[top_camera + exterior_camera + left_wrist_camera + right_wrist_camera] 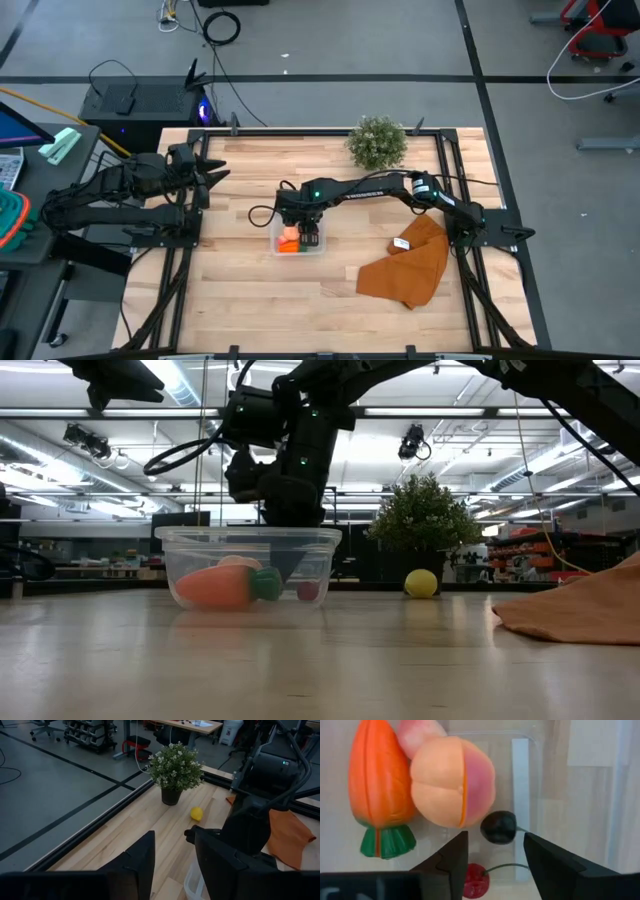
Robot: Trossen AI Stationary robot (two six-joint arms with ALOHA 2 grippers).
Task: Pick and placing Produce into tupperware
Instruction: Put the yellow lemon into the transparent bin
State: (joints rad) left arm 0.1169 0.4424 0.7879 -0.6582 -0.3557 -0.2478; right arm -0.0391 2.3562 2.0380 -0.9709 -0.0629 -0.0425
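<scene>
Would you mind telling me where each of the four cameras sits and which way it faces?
High: overhead, straight down on the table; both arms show.
Low: table height, level across; right arm above the tupperware.
Left wrist: past the left gripper toward the potted plant and lemon.
Right wrist: down past the open right gripper onto the carrot.
Low and left wrist share the lemon.

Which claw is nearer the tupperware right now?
Right. The right claw hangs directly over the tupperware, its open fingers above the produce inside. The left claw waits off at the table's left edge, well away from it.
</scene>
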